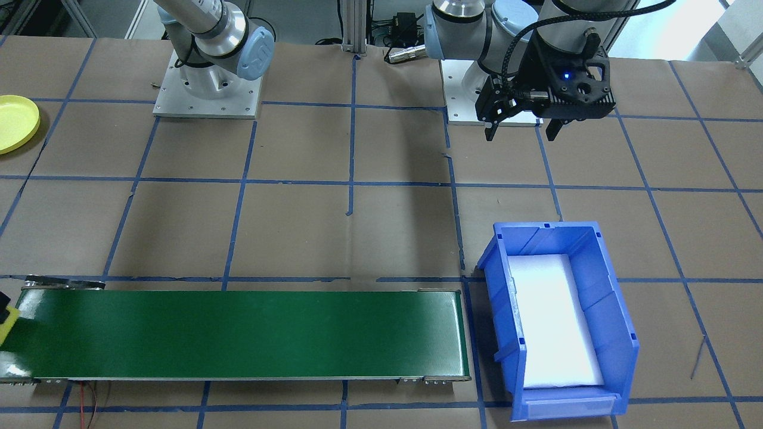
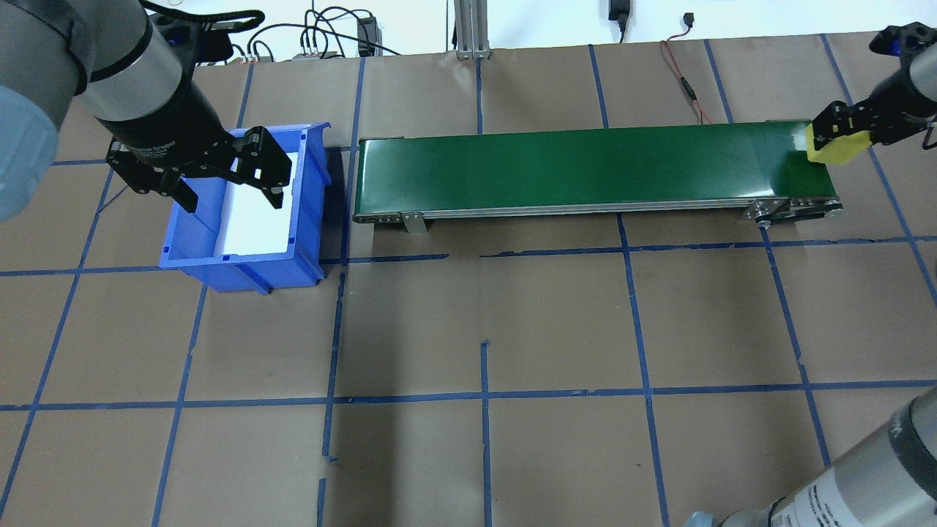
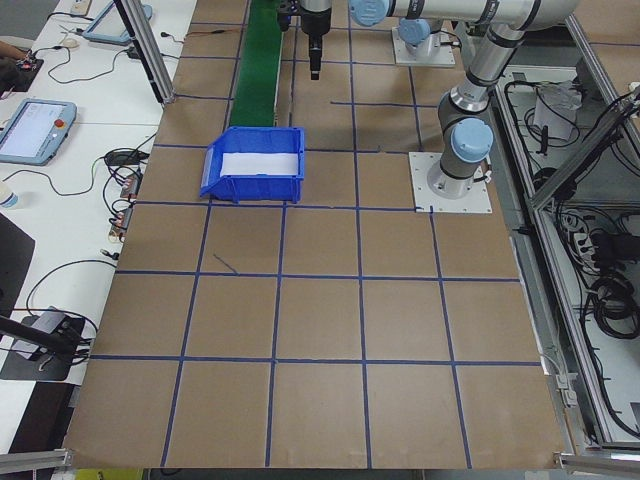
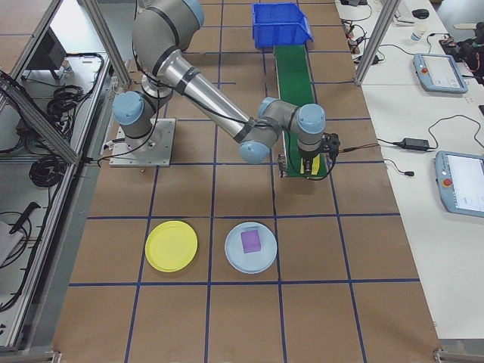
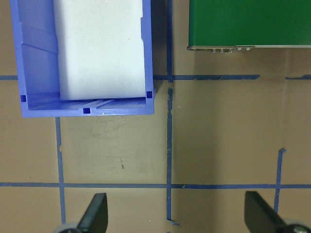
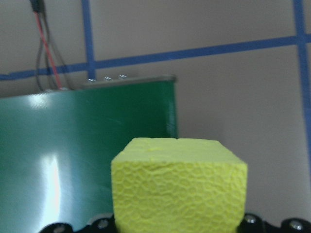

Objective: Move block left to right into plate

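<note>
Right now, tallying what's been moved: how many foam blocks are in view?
2: a yellow foam cube in the right gripper at the green conveyor's end; a purple cube on the pale-blue plate.

A brown paper-covered table [image 3: 320, 330] fills most of every view, ruled into large squares by blue tape lines [image 2: 483, 395] (some strips are torn or ragged at the ends). White side benches [image 4: 423, 227] run along one long edge, carrying tablet-like pendants [image 4: 461, 193], cables and a power brick. Aluminium frame posts [image 3: 150, 60] stand at the corners. Lighting is even and bright overhead.
</note>
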{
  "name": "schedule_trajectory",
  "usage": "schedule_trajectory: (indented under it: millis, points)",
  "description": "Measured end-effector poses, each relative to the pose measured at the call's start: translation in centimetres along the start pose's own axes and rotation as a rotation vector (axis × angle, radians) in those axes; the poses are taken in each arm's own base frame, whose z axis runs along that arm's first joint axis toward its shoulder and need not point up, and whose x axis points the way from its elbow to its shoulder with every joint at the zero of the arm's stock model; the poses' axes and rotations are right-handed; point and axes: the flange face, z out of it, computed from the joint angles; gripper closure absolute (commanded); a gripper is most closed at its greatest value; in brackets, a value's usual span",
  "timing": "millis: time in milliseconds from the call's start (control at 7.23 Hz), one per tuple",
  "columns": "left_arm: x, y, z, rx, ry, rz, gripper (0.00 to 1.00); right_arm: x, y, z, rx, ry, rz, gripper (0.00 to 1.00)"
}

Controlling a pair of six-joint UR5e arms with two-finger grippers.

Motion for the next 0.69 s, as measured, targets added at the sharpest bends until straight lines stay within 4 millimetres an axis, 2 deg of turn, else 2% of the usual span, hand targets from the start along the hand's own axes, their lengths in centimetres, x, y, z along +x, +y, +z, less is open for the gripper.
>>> schedule_trajectory:
  millis: [138,277,415,553,691]
  points:
    - [0.0,0.3,-0.4,0.005,-0.003,0.003,0.0,4.9,3.1,-1.8,-0.049,-0.005,-0.039,0.71]
    - [0.0,0.6,-0.8,0.011,-0.003,0.004,0.0,10.3,7.8,-3.5,-0.115,-0.039,-0.034,0.71]
    - [-0.1,0.9,-1.1,0.015,-0.005,0.005,0.0,15.3,14.0,-4.6,-0.178,-0.078,0.0,0.71]
    - [0.0,1.0,-1.4,0.018,-0.003,0.006,0.0,19.7,21.2,-4.6,-0.213,-0.119,0.042,0.71]
    - [0.2,1.4,-1.4,0.016,0.003,0.006,0.0,23.1,28.1,-4.0,-0.218,-0.142,0.086,0.7]
